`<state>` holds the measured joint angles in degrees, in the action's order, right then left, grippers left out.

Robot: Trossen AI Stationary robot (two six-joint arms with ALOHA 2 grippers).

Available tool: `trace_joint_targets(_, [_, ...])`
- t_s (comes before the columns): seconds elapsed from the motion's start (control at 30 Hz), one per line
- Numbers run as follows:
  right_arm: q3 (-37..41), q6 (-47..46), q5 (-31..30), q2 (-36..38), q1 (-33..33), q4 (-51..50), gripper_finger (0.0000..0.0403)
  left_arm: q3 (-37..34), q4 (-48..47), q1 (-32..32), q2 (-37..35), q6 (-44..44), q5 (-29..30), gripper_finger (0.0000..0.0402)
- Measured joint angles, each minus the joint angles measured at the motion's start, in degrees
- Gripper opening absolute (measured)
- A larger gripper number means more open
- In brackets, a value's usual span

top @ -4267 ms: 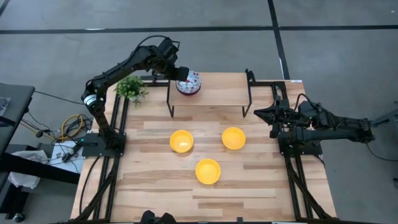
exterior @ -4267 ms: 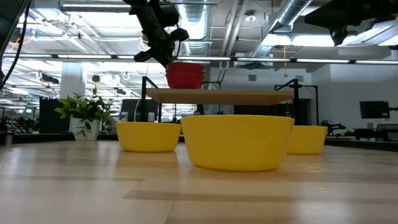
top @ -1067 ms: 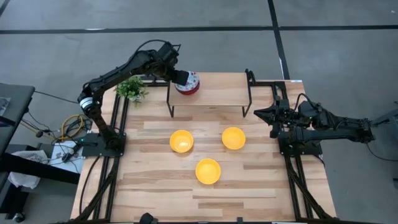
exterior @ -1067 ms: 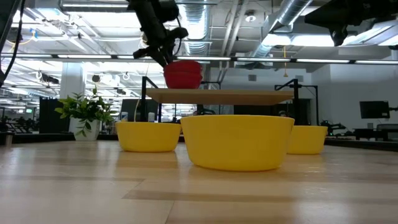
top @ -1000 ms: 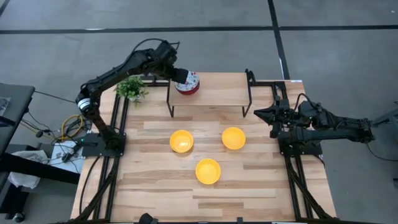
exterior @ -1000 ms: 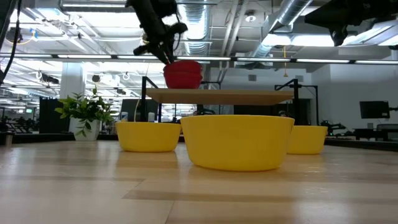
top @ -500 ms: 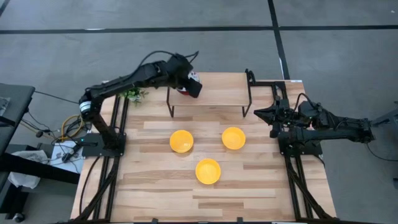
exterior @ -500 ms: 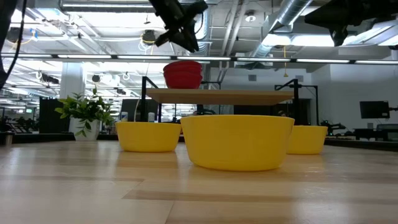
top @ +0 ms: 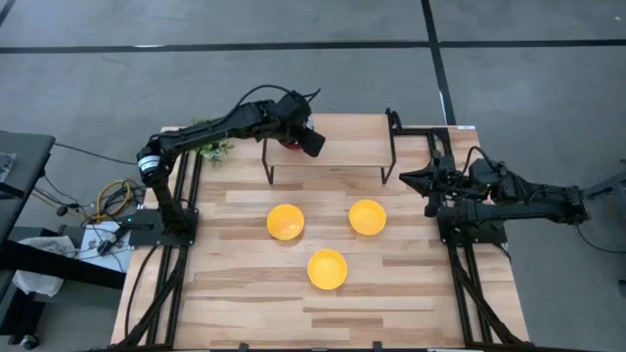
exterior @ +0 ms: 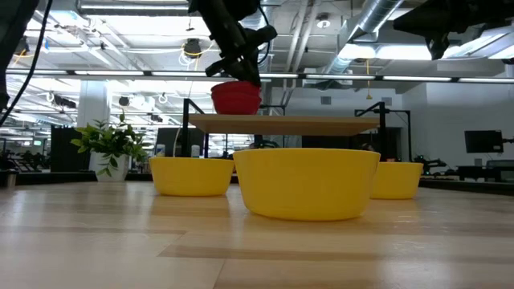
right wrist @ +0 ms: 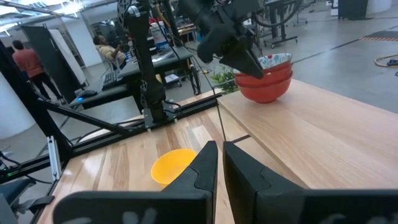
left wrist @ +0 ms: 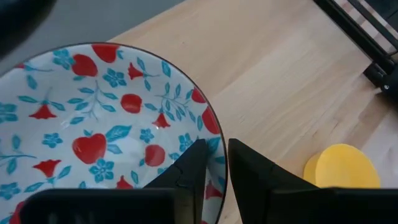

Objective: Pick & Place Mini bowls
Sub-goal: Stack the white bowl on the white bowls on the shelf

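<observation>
The left gripper point(top: 311, 143) hangs over the stacked red-bottomed floral bowls point(exterior: 236, 97) on the raised wooden shelf point(top: 342, 147), fingers point(left wrist: 193, 171) nearly together, holding nothing. Below, three glossy yellow bowls point(top: 327, 268) dot the wooden surface point(top: 245, 303). The right gripper point(top: 427, 183), fingers pressed together, waits at the edge.

Grey concrete floor point(top: 509, 29), exposed ceiling ducts point(exterior: 377, 20), bright strip lights.

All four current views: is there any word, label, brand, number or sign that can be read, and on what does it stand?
Readable text: none in any view.
Patterned bowl: only red fruit and blue flowers, no lettering.
Yellow bowls: plain, unmarked.
Wooden shelf and table: bare wood, no labels.
Arms: no brand marking can be made out.
Room behind the table, low and right wrist views: any signs there are too small or blurred to read.
</observation>
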<state>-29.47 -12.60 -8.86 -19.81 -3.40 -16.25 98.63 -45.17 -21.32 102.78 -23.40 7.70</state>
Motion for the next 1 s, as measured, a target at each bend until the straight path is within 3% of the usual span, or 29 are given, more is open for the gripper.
trace_joint_targets(1.0, [0.0,0.5,0.02,0.0,0.02,-0.01,0.0017,0.0,1.36,-1.95,-2.03,0.67,1.43,0.0067])
